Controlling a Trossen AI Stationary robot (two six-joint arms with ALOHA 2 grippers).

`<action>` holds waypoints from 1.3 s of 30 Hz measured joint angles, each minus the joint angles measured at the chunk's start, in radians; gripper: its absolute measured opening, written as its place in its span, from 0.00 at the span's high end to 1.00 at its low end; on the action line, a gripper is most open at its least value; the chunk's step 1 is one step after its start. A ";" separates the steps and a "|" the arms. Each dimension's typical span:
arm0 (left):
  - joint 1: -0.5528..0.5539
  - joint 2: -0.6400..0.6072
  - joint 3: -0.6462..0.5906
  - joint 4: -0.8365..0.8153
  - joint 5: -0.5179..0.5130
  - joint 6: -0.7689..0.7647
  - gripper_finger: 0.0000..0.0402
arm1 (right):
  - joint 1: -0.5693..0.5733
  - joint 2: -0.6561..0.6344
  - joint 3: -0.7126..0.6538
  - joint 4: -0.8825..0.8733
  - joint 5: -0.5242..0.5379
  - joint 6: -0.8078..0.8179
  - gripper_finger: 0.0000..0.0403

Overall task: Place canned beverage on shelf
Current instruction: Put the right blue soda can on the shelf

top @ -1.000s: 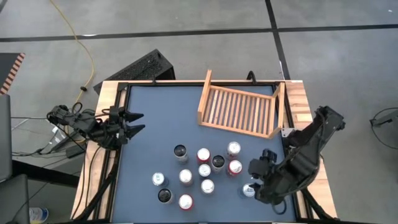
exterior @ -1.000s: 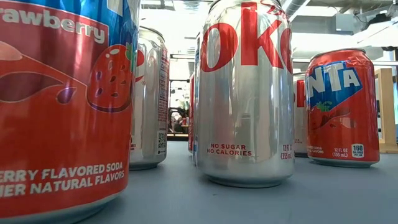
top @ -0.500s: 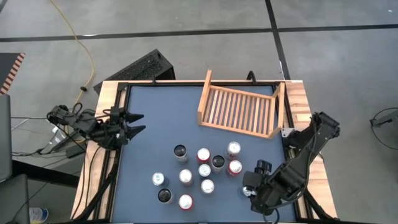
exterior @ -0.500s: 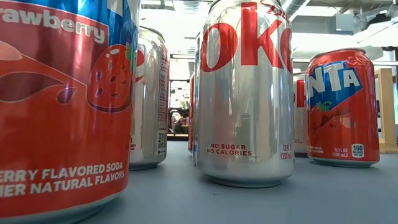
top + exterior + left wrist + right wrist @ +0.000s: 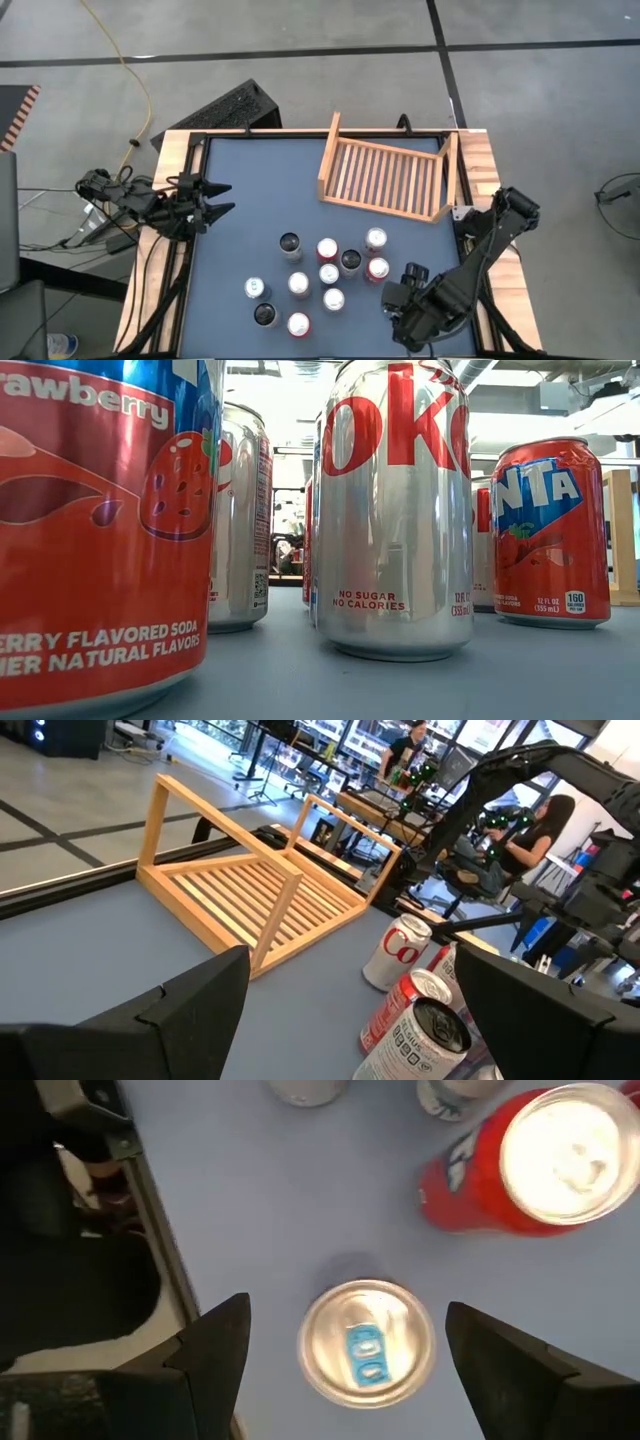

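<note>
My right claw (image 5: 340, 1370) hangs wide open, empty, straight over silver can (image 5: 367, 1342), fingers either side, lined up to drop and grip. Red can (image 5: 530, 1165) just beyond. Shelf (image 5: 385, 178) well apart, far side, still empty. Left claw (image 5: 215, 197) waits open.
</note>
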 joint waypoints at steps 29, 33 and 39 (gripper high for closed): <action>0.000 0.000 0.000 -0.008 -0.006 -0.001 0.15 | 0.024 -0.003 0.000 -0.041 -0.016 0.101 0.22; 0.000 0.000 0.000 -0.008 -0.006 0.000 0.15 | 0.037 -0.042 0.000 -0.042 0.014 0.177 0.22; 0.000 0.000 0.000 -0.009 -0.006 -0.002 0.15 | 0.046 -0.030 0.000 -0.035 0.016 0.241 0.22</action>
